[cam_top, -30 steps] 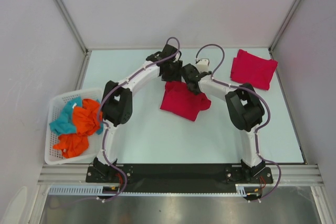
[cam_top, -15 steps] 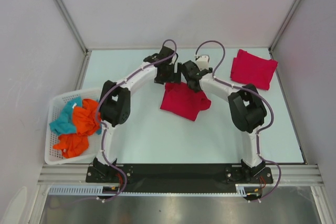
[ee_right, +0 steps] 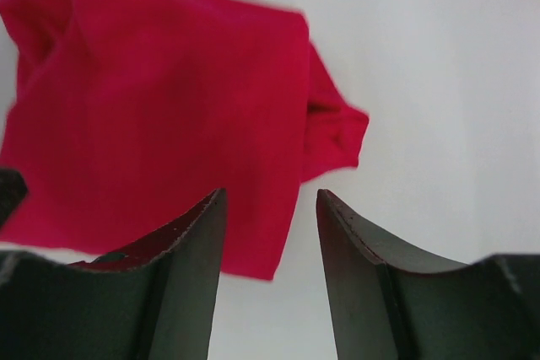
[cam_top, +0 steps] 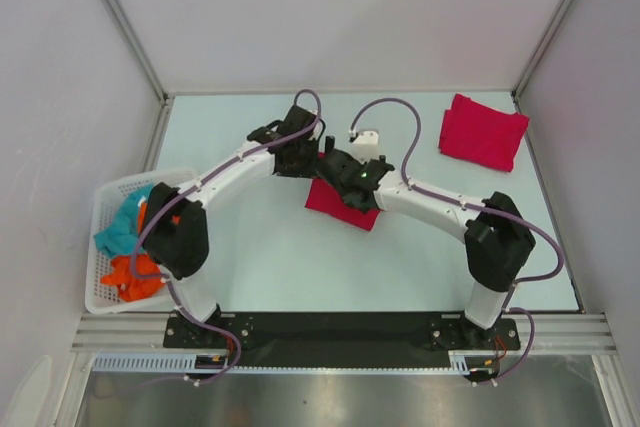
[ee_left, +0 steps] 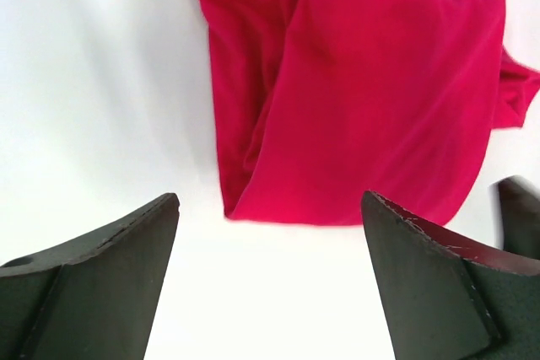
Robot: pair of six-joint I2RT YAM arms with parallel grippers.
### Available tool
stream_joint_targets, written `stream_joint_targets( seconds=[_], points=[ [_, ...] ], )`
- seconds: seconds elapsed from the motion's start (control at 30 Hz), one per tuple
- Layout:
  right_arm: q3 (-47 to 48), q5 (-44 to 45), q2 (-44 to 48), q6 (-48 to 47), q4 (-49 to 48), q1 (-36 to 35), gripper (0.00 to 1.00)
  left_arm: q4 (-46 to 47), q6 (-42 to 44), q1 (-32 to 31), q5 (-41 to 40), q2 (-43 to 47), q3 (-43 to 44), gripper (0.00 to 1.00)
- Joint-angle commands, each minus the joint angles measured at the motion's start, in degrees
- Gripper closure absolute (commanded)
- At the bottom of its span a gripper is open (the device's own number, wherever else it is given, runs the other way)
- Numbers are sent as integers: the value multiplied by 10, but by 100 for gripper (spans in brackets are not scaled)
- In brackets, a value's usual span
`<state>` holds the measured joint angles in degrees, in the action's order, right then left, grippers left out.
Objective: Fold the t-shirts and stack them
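Leftmost, we see a white basket at the edge of the bench, holding teal cloth and orange cloth. The left arm's elbow covers part of that pile, so we cannot count the pieces. Next, the left jaws stand spread wide and empty, their dark fingers over bare bench just short of the near edge of a crimson t-shirt. That t-shirt lies loosely folded at the middle of the bench, one sleeve poking out at its side. From above, the right arm hides much of it. We cannot identify a dark shape cut off at the right edge of the left wrist view. The right jaws are parted too, more narrowly, pinching nothing, and the cloth's edge shows through the gap. Far right, a folded t-shirt lies near the back corner, well apart.
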<state>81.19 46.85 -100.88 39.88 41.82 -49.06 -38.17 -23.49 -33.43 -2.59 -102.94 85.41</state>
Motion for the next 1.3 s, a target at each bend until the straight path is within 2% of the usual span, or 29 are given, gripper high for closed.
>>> stream_joint_targets(
  seconds=[0.0, 0.33, 0.57, 1.07, 1.27],
  points=[
    [-25, -7, 6, 76, 59, -39, 48, 30, -10, -8, -10, 48, -57, 6],
    [-62, -12, -15, 109, 57, -66, 48, 73, -10, -16, -10, 49, -112, 6],
    [-72, -22, -77, 114, 34, -62, 48, 102, -12, -16, -3, 20, -130, 6],
    [-81, -25, -108, 113, 28, -58, 49, 124, -14, -16, 9, -10, -127, 6],
    [-109, -48, -105, 104, -4, -42, 58, 124, -13, -16, 12, -12, -130, 6]
  ],
)
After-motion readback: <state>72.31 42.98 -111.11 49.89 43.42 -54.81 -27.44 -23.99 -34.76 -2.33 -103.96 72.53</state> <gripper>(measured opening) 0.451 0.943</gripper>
